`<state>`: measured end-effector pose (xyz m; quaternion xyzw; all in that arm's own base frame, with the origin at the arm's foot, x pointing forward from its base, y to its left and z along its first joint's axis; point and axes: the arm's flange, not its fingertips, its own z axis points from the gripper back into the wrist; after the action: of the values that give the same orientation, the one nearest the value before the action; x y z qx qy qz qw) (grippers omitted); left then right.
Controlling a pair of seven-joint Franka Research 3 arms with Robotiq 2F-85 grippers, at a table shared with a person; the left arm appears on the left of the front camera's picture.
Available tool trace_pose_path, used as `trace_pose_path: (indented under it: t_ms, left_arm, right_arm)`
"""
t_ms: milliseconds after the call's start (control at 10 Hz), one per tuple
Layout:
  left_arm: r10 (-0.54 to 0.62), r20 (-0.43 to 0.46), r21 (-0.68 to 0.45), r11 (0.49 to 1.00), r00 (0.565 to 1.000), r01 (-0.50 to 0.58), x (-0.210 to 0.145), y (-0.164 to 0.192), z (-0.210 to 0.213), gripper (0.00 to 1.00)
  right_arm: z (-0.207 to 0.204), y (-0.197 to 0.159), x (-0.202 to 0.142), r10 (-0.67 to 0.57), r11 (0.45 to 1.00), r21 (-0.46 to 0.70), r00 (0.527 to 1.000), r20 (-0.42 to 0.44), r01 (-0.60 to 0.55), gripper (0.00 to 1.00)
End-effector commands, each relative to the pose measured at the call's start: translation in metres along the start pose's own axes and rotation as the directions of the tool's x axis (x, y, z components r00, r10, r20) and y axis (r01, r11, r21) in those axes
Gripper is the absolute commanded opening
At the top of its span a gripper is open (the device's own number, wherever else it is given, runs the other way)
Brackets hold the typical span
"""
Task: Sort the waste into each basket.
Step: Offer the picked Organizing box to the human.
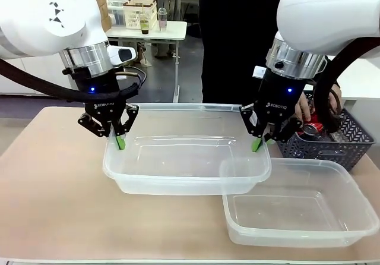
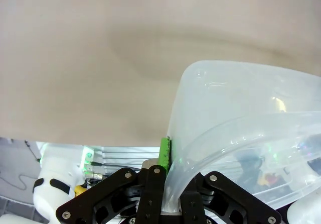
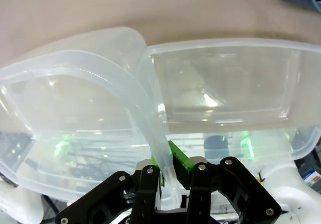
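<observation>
Across the whole foreground, a beige counter (image 1: 53, 199). At its far side, a person (image 1: 237, 39) in dark clothes.

On the counter's middle, the larger clear tub (image 1: 178, 185), gripped at both short ends. Nothing inside it. Right near corner overlapping the left far corner of the second clear tub (image 1: 285, 238), so apparently raised on that side; cannot tell whether clear of the counter altogether. Second tub likewise bare inside, resting at the near right.

Behind that, at the far right, the dark grey lattice basket (image 1: 350, 143), well apart from the left arm and just beyond the right one.

Left fingers (image 1: 120, 141) closed tight on the larger tub's left rim; in the left wrist view, green pad (image 2: 165, 152) pressed flat against the thin plastic wall (image 2: 225, 108). Right fingers (image 1: 256, 144) pinched just as hard on the right rim; in the right wrist view, rim sandwiched between the pads (image 3: 178, 156), second tub (image 3: 220, 83) just beyond.

Behind the right wrist, the person's hand (image 1: 304, 107), reaching down toward the basket. Within the basket, a red can (image 1: 313, 128), beside other pieces too hidden to name.

Judged from this: sorting proper not yet begun. Both clear tubs unfilled, waste gathered in the lattice basket. Step in hand looks like placing the larger tub. Left to do: set it down, release, then move cans and bottles into their separate tubs.
</observation>
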<state>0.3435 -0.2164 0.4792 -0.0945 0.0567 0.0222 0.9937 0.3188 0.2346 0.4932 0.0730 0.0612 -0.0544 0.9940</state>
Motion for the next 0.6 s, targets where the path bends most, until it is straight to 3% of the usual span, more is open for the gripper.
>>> trace_pose_path:
  t_ms: [0,500]
  left_arm:
    - [0.018,0.018,-0.011,1.000,1.000,-0.018,0.0016,0.0035,0.0065,0.03]
    - [0.018,0.018,-0.011,1.000,1.000,-0.018,0.0016,0.0035,0.0065,0.03]
  right_arm:
    - [0.0023,0.0020,0.0027,0.001,1.000,0.005,1.000,0.003,-0.001,0.06]
    - [0.0023,0.0020,0.0027,0.001,1.000,0.005,1.000,0.003,-0.001,0.06]
